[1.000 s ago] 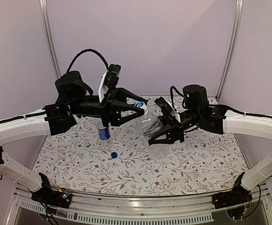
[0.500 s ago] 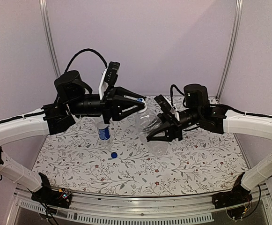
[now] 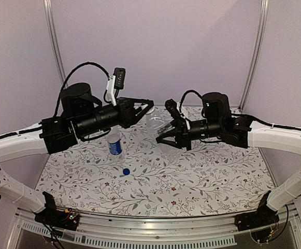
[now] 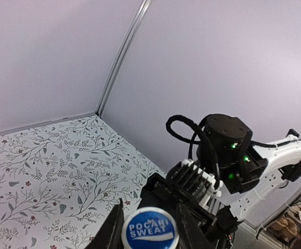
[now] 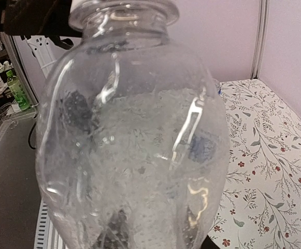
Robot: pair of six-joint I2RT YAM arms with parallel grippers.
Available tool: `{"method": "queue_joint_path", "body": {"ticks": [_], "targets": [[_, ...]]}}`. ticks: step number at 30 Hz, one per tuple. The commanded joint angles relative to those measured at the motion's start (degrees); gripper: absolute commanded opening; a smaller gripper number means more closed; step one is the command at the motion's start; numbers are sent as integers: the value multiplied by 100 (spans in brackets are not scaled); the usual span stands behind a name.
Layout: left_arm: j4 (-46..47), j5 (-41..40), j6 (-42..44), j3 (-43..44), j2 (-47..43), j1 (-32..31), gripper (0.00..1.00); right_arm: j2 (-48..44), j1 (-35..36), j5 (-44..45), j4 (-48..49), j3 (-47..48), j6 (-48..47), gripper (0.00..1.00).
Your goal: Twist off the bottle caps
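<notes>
The plain clear bottle (image 3: 158,123) is held in the air between both arms, and it fills the right wrist view (image 5: 134,135). My right gripper (image 3: 166,135) is shut on its body; its fingers show only dimly through the plastic. My left gripper (image 3: 148,106) is shut on the whitish cap with the blue top (image 4: 150,231), still on that bottle's neck, with a finger (image 4: 110,231) on each side. The labelled bottle (image 3: 114,145) stands upright on the table with its neck open. The solid blue cap (image 3: 126,171) lies on the table in front of it.
The table has a floral cloth (image 3: 207,176). Lilac walls with metal corner posts (image 3: 254,52) close the back and sides. The right arm's wrist (image 4: 228,150) sits close behind the cap in the left wrist view.
The left gripper went from partly open around the cap to shut on it. Both arms moved back, and the plain bottle went with them.
</notes>
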Motion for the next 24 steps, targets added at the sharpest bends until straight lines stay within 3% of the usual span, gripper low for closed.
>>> {"method": "queue_joint_path", "body": {"ticks": [1, 13, 18, 24], "targets": [[-91, -776, -330, 317, -54, -48, 17, -36, -101, 721, -113, 23, 29, 24], [175, -292, -160, 364, 220, -45, 31, -189, -101, -969, 247, -222, -202, 24], [270, -24, -126, 369, 307, -48, 40, -188, -102, -1164, 312, -218, -194, 24], [309, 156, -31, 318, 231, -37, 58, -222, -97, -1222, 321, -225, -167, 24]]}}
